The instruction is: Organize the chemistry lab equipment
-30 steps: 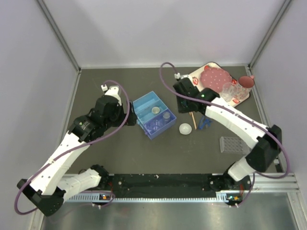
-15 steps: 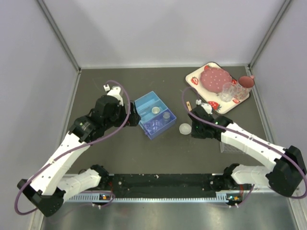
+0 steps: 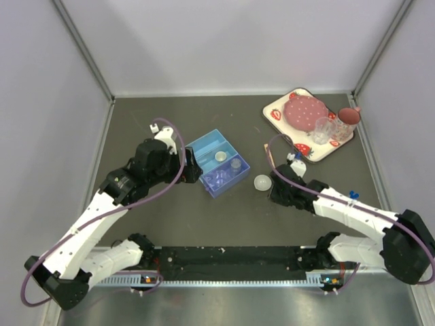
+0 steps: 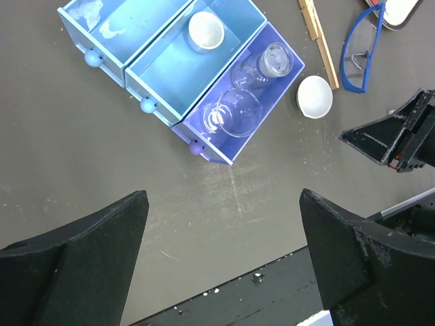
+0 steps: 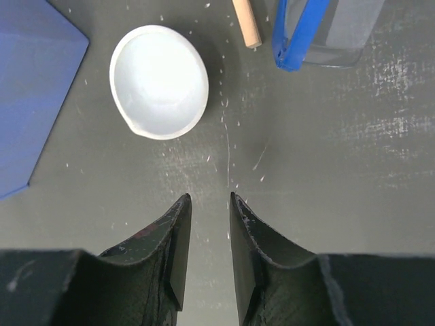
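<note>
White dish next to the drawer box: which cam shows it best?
Right wrist: the white dish is large and sharp there, showing its rim, pour lip and empty inside. Left wrist shows it whole but small, beside the purple drawer. Top external gives only a pale dot.

Drawers (image 4: 170, 64): three, two pale blue and one violet. White dishes: two, the drawer dish (image 4: 205, 30) and the loose dish (image 4: 315, 96) on the tabletop. Clear glass vessels (image 4: 234, 115): two. Wooden tongs (image 4: 318, 37): one. Blue-framed goggles (image 4: 359, 51): one. Strawberry tray (image 3: 275, 109): one, bearing one pink plate (image 3: 304, 110) and seemingly two glasses (image 3: 326, 129), which are too small to count surely.
</note>
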